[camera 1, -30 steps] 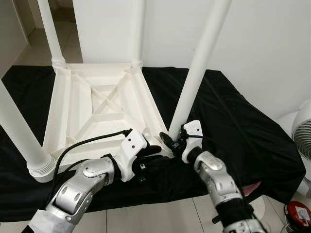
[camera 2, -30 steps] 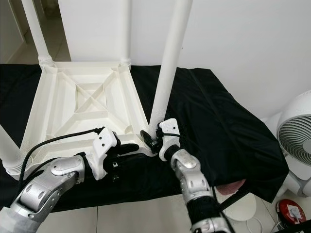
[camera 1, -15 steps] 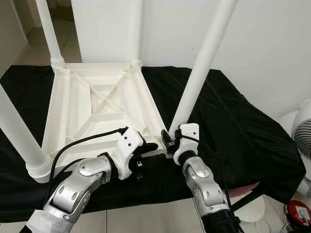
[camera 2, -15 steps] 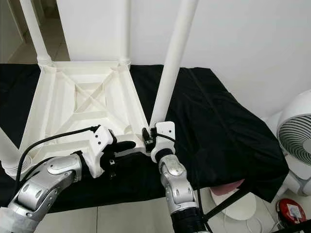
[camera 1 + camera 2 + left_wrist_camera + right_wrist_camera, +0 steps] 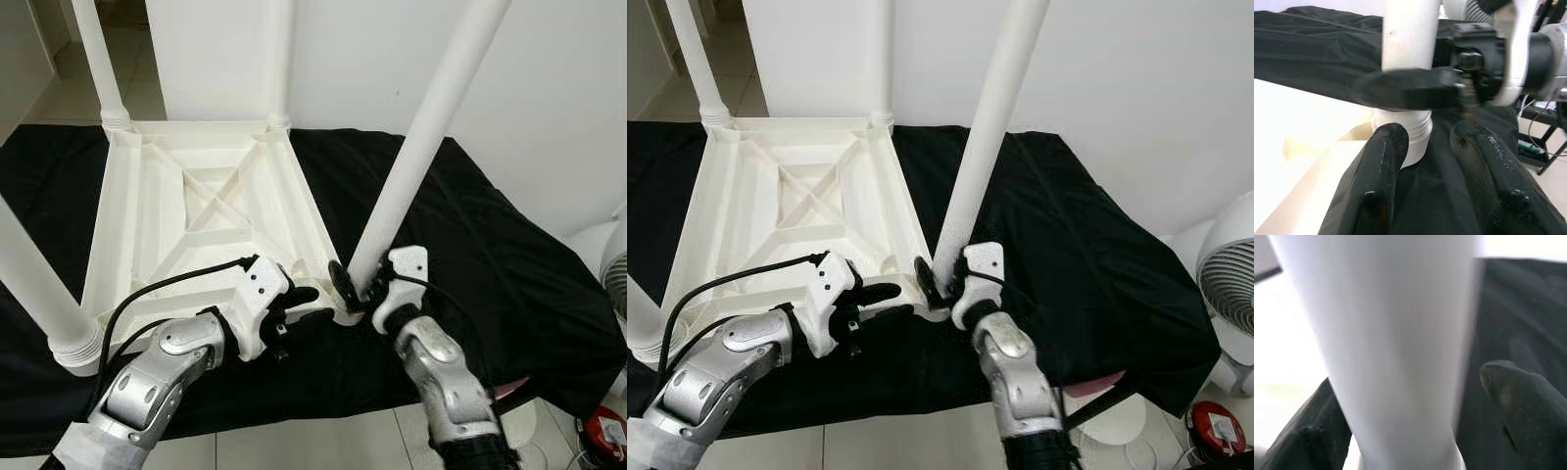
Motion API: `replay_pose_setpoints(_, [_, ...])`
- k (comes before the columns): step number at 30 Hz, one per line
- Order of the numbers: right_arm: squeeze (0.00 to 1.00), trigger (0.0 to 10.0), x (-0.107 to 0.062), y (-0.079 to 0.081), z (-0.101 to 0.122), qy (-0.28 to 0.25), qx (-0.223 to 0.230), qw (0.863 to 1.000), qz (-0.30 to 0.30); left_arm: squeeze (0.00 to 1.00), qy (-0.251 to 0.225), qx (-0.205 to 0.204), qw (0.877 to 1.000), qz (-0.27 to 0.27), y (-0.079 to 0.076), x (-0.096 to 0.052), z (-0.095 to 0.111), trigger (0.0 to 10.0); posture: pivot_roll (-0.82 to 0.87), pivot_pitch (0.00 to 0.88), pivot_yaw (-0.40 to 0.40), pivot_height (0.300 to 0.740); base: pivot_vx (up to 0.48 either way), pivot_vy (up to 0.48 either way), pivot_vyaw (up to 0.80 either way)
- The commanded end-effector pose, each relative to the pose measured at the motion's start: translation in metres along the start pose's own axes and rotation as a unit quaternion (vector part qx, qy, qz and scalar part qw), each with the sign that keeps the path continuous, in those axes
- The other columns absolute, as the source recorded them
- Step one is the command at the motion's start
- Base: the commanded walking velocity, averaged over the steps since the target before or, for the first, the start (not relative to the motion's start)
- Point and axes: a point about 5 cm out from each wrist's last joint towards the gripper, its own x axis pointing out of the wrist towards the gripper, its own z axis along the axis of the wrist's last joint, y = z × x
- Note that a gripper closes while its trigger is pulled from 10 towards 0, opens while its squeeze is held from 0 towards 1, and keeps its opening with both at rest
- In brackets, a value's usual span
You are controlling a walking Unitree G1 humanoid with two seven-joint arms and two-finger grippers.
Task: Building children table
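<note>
I had the table [image 5: 196, 211] lying upside down on the black cloth [image 5: 470, 255], so each corner socket faced up to take a leg. My right gripper [image 5: 355, 287] was around the base of the 4th leg [image 5: 421, 157] — fingers open — to seat it at the near corner. My left gripper [image 5: 306, 305], fingers slightly parted and empty, rested beside that corner to steady it. The joint itself was hidden behind my fingers, so I couldn't judge how far it had seated.

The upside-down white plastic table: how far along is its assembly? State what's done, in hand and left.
Done: three white legs stand in the table's corners. In hand: the right tool has its open fingers around the tilted fourth leg at its socket; the left tool rests beside it. Left: straightening and seating that leg.
</note>
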Motion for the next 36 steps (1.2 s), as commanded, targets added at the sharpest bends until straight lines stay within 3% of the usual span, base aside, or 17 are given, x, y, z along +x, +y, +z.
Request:
replay_pose_setpoints(1, [0.00,10.0,-0.006,-0.003,-0.001,0.006,0.003,1.000,0.020,0.00,0.001,0.007,1.000,-0.017,-0.003,0.000,0.000,10.0,0.07,0.018,-0.107,0.740,0.000,0.000,0.00])
replay_pose_setpoints(6, [0.00,10.0,-0.007,-0.012,0.000,0.016,-0.040,0.994,0.098,0.00,0.001,0.008,1.000,-0.022,-0.003,0.001,0.001,10.0,0.06,0.021,-0.097,0.740,0.000,0.000,0.00])
replay_pose_setpoints(8, [0.00,10.0,-0.007,-0.012,0.000,0.016,-0.040,0.994,0.098,0.00,0.001,0.008,1.000,-0.022,-0.003,0.001,0.001,10.0,0.06,0.021,-0.097,0.740,0.000,0.000,0.00])
replay_pose_setpoints(17, [0.00,10.0,0.020,-0.016,0.000,0.033,-0.079,0.982,0.167,0.00,-0.003,0.010,1.000,-0.023,-0.002,0.003,0.004,10.0,0.07,0.020,-0.097,0.740,0.000,0.000,0.00])
replay_pose_setpoints(18, [0.00,4.5,0.023,-0.016,-0.001,0.038,-0.082,0.981,0.173,0.00,-0.003,0.010,1.000,-0.022,-0.001,0.003,0.004,10.0,0.07,0.020,-0.097,0.740,0.000,0.000,0.00])
replay_pose_setpoints(20, [0.00,4.5,0.025,-0.016,-0.002,0.041,-0.084,0.979,0.182,0.00,-0.004,0.010,1.000,-0.020,-0.001,0.003,0.004,10.0,0.07,0.023,-0.101,0.740,0.000,0.000,0.00])
replay_pose_setpoints(21, [0.00,0.0,0.027,-0.016,-0.003,0.045,-0.087,0.976,0.192,0.00,-0.005,0.010,1.000,-0.018,-0.001,0.003,0.005,10.0,0.07,0.025,-0.103,0.740,0.000,0.000,0.00])
replay_pose_setpoints(32, [0.00,0.0,0.029,-0.021,-0.009,0.059,-0.084,0.972,0.210,0.00,-0.009,0.008,1.000,-0.009,0.000,0.003,0.006,10.0,0.07,0.031,-0.110,0.740,0.000,0.000,0.00])
replay_pose_setpoints(33, [0.00,5.0,0.028,-0.022,-0.009,0.059,-0.084,0.973,0.206,0.00,-0.010,0.008,1.000,-0.010,0.000,0.003,0.006,10.0,0.07,0.033,-0.107,0.740,0.000,0.000,0.00])
replay_pose_setpoints(34, [0.00,5.0,0.028,-0.022,-0.009,0.059,-0.084,0.973,0.206,0.00,-0.010,0.008,1.000,-0.010,0.000,0.003,0.006,10.0,0.07,0.033,-0.107,0.740,0.000,0.000,0.00])
replay_pose_setpoints(35, [0.00,10.0,0.029,-0.023,-0.009,0.057,-0.083,0.974,0.201,0.00,-0.011,0.008,1.000,-0.011,0.000,0.004,0.006,10.0,0.07,0.033,-0.107,0.740,0.000,0.000,0.00])
replay_pose_setpoints(36, [0.00,10.0,0.029,-0.023,-0.009,0.057,-0.083,0.974,0.201,0.00,-0.011,0.008,1.000,-0.011,0.000,0.004,0.006,10.0,0.07,0.033,-0.107,0.740,0.000,0.000,0.00])
